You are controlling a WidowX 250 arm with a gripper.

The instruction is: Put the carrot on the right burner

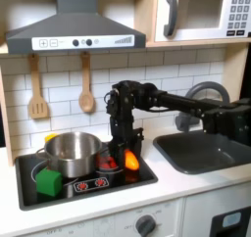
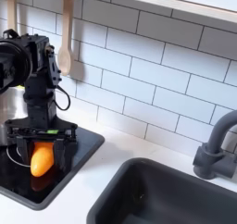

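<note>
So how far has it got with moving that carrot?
Done, it seems: the carrot is already over the burner on the first exterior view's right of the stove, beside the pot. In hand: the gripper stands around it in the second exterior view; whether the carrot touches the burner is unclear. Left: letting go, if it has not, and lifting the arm away.

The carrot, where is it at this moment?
The carrot is between the fingers of the hand, low over the stove's burner on the first exterior view's right, beside the steel pot.
</note>
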